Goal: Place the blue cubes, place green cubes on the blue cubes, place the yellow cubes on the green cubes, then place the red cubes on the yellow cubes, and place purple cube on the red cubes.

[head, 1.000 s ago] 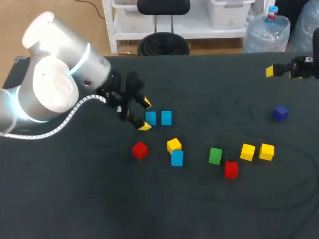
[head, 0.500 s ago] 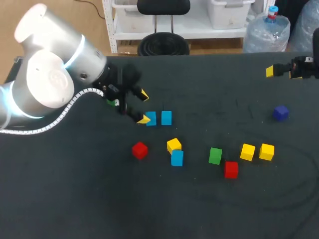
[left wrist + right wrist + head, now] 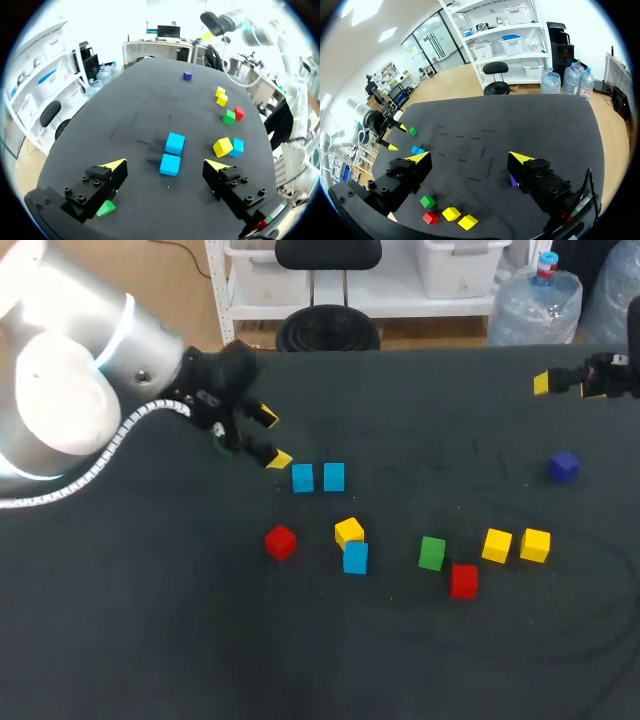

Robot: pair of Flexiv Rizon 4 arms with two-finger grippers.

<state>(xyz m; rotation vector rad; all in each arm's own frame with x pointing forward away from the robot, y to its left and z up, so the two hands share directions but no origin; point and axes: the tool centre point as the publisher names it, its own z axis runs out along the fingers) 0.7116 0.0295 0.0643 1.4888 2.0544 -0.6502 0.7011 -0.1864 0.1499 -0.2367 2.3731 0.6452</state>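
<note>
Two blue cubes sit side by side mid-table, also seen in the left wrist view as the nearer blue cube and the farther one. My left gripper hangs open just left of them, holding nothing. A third blue cube touches a yellow cube. Spread around are a red cube, a green cube, a second red cube, two yellow cubes and a purple cube. My right gripper is open and empty at the far right.
Another green cube lies under my left gripper's finger, mostly hidden by the arm in the head view. My left arm's large body fills the table's left side. The front of the table is bare dark cloth.
My left gripper, whose fingers straddled the left blue cube, has drawn back up and to the left, leaving that cube beside the other. The right arm has not moved.
</note>
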